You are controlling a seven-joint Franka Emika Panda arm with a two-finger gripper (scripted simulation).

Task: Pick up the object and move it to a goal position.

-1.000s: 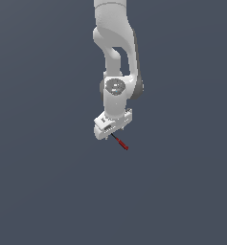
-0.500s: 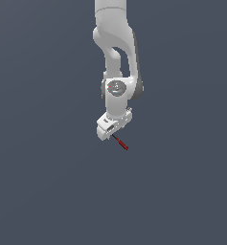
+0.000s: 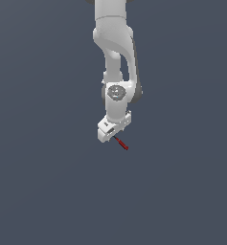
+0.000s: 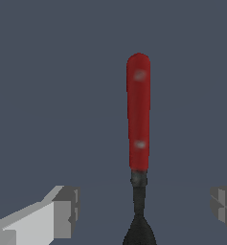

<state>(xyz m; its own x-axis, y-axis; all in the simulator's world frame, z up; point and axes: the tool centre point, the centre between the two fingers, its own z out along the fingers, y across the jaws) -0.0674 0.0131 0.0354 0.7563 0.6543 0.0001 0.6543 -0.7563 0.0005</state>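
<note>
The red-shafted stick tool [image 4: 138, 115] lies on the grey floor between the jaws, its black end nearest the wrist and its red shaft pointing away. The gripper [image 4: 143, 206] stands wide, both fingers [image 4: 62, 210] clear of the tool.

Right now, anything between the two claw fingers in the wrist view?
Yes: the black end of the red-handled tool lies between the claw fingers, touching neither.

Count, by kind:
- Robot arm [image 3: 116, 57]: 1, white.
- Gripper [image 3: 116, 135]: 1; fingers [image 4: 62, 210]: 2, both visible in wrist view.
- Stick tool [image 4: 138, 119]: 1, red shaft, black end.
- Worktop [image 3: 43, 182]: 1, plain grey surface.
</note>
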